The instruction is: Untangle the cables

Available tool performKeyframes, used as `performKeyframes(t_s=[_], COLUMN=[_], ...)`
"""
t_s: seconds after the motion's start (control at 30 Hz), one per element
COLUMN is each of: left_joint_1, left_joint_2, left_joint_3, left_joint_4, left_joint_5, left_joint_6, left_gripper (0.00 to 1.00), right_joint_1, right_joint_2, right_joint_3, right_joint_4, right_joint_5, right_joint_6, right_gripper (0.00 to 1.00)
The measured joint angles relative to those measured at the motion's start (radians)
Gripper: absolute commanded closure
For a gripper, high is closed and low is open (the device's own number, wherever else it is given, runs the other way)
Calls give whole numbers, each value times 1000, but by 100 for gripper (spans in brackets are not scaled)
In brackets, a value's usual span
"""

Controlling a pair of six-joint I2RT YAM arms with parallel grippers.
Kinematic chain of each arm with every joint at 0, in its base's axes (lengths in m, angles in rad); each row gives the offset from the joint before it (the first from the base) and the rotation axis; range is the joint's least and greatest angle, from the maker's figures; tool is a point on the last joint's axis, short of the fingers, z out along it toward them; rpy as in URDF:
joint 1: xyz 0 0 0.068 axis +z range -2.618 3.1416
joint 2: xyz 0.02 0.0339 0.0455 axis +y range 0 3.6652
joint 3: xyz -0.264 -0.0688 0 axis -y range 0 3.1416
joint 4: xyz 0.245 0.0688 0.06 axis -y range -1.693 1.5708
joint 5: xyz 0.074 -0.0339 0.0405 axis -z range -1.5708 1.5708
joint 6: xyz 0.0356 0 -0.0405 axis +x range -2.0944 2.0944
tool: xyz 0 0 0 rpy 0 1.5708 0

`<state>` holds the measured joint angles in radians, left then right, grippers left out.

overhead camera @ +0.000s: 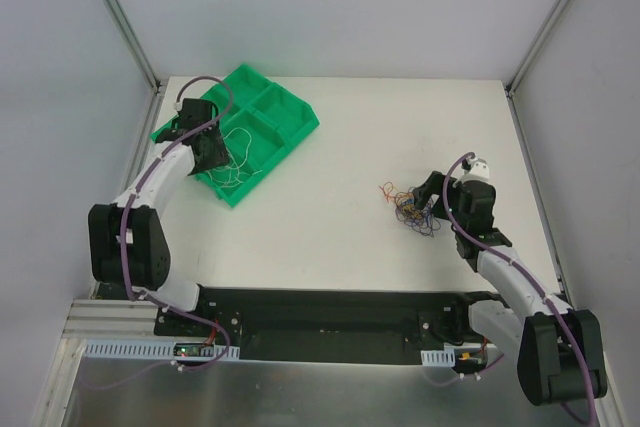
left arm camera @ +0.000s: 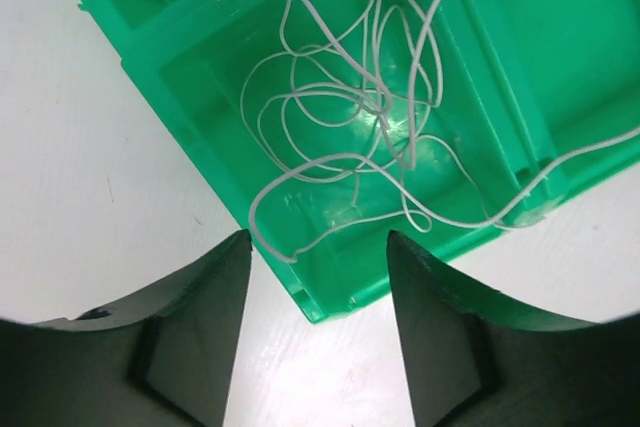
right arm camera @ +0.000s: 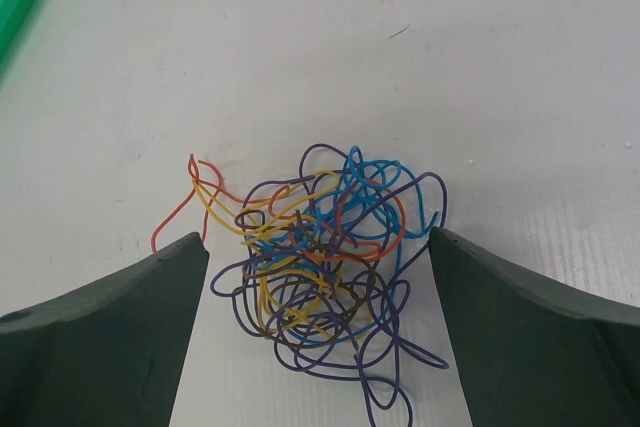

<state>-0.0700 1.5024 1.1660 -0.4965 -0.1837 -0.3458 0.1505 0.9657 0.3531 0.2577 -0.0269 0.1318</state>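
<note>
At the far left of the white table, a green divided tray sits turned at an angle. A thin white cable is coiled loosely in one of its near compartments. One loop of that cable hangs over the tray's outer rim toward the tabletop. In the left wrist view, other strands cross the divider wall into the compartment to the right. The left gripper hovers over the tray's near corner, its dark fingers spread apart and holding nothing.

Toward the right of the table, well apart from the tray, the tangle of coloured cables lies directly on the tabletop. Purple, blue, yellow, orange and brown strands are knotted into a single clump. In the right wrist view, an orange end trails out on the clump's left side and a purple loop reaches toward the camera. The right gripper is lowered at the clump with its fingers wide apart, one on either side, and closed on no strand. Whether either finger touches the wire cannot be told.
</note>
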Motion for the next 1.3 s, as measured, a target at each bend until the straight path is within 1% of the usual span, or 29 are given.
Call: performKeyframes(t_s=[0.07,0.13,0.17,0.2,0.27,0.43,0.5,0.63,0.67,0.7,0.73,0.8,0.87,0.9,0.97,1.0,1.1,1.17,1.23,1.3], left_joint_1=[0,0,0,4,6,18,23,29,32,32,32,32,32,32,31,30,16,-11,-50,-79], left_joint_2=[36,90,122,156,212,331,358,356,355,355,355,349,330,314,267,244,160,122,106,108], left_joint_3=[9,37,59,85,126,216,220,216,216,216,216,216,216,216,212,209,190,182,176,167], left_joint_4=[-3,-11,-15,-20,-19,-22,-24,-24,-20,-19,-18,-18,-18,-13,-10,-9,6,24,48,69], left_joint_5=[-11,-28,-35,-37,-47,-133,-161,-196,-201,-208,-214,-223,-222,-218,-213,-210,-177,-145,-84,-11], left_joint_6=[1,10,14,18,24,32,31,32,33,37,43,54,61,67,77,79,113,148,185,213], left_gripper=[72,93,98,100,100,100,100,100,94,83,70,49,35,31,26,26,32,32,29,31], right_joint_1=[0,-2,-2,-3,-3,-5,-5,-6,-6,-6,-6,-7,-7,-7,-7,-7,-7,-7,-7,-7], right_joint_2=[0,0,0,0,0,0,0,4,8,13,18,32,44,48,53,55,58,58,59,63], right_joint_3=[0,0,0,0,0,0,0,0,0,0,0,0,0,0,0,0,0,0,0,0], right_joint_4=[0,0,0,0,0,0,0,0,1,1,1,2,2,2,2,3,9,11,15,22], right_joint_5=[-1,-2,-3,-3,-4,-5,-4,-5,-6,-8,-9,-12,-16,-18,-22,-23,-23,-24,-24,-24], right_joint_6=[1,3,3,4,6,6,6,6,7,7,8,10,11,13,14,14,14,14,14,14], right_gripper=[5,5,5,5,5,5,5,5,5,5,5,5,5,5,5,5,5,5,5,5])
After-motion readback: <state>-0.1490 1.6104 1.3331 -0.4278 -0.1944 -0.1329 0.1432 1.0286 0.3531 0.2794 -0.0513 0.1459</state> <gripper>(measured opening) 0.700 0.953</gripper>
